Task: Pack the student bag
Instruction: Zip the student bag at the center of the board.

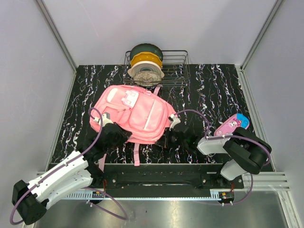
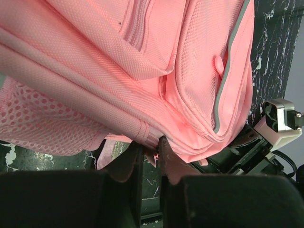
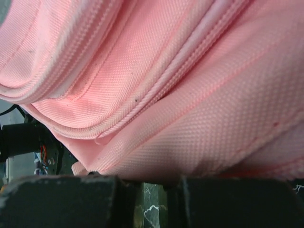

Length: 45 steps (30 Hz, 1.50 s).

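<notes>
The student bag point(image 1: 135, 114), a big soft pink backpack, lies face up in the middle of the black marbled table. My left gripper point(image 1: 115, 133) is at its lower left edge. In the left wrist view that gripper point(image 2: 151, 147) is shut on a small pink tab at the bag's seam point(image 2: 142, 71). My right gripper point(image 1: 169, 135) presses against the bag's lower right edge. In the right wrist view pink fabric point(image 3: 180, 95) fills most of the picture above the fingertips. The right gripper point(image 3: 153, 181) has its fingers close together, with only a thin slit of table between them.
A small pink pencil case point(image 1: 232, 125) with a blue end lies right of the bag, beside the right arm. A wire basket point(image 1: 176, 71) with stacked plates and bowls stands at the back. The right arm's wrist camera point(image 2: 281, 121) shows in the left wrist view.
</notes>
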Each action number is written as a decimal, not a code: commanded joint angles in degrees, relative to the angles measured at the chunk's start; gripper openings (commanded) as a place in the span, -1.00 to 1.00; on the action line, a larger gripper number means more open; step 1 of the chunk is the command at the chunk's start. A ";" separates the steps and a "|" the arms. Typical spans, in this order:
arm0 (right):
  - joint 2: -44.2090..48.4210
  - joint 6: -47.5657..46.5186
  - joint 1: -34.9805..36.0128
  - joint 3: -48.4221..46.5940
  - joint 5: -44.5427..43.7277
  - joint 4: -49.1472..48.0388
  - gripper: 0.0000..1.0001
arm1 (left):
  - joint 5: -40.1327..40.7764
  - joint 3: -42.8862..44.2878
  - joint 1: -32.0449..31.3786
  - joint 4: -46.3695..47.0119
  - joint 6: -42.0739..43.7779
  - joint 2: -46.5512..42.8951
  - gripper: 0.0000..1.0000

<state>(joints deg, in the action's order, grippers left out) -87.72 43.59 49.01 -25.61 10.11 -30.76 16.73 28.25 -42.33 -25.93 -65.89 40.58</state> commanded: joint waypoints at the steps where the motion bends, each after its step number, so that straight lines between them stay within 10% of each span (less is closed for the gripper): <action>1: 4.74 -1.76 0.03 -0.24 -5.10 -1.60 -1.00 | -1.97 2.42 -0.30 5.10 1.72 -1.64 -1.00; 14: 27.53 1.93 -4.36 2.14 -3.01 23.48 -1.00 | 4.45 6.38 5.58 -5.87 12.45 -8.49 -1.00; 22: 21.10 24.57 -4.98 10.12 23.53 -7.80 -1.00 | -1.60 1.55 9.63 -1.59 12.72 -9.73 -1.00; 30: 19.35 52.59 -5.59 18.29 22.68 -24.58 -1.00 | -2.41 -1.10 9.81 5.81 12.97 -9.55 -1.00; 36: 2.05 70.11 -7.18 25.51 17.14 -59.38 -1.00 | -1.61 -0.12 11.30 4.58 14.38 -9.11 -1.00; 45: 17.39 62.42 -8.15 26.91 11.62 -40.21 -1.00 | -1.96 2.06 16.22 -0.08 16.22 -11.49 -1.00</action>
<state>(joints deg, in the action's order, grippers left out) -79.99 103.59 43.42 -5.15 25.45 -71.22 -0.69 26.85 -32.10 -22.41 -56.05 30.89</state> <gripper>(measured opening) 0.136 0.156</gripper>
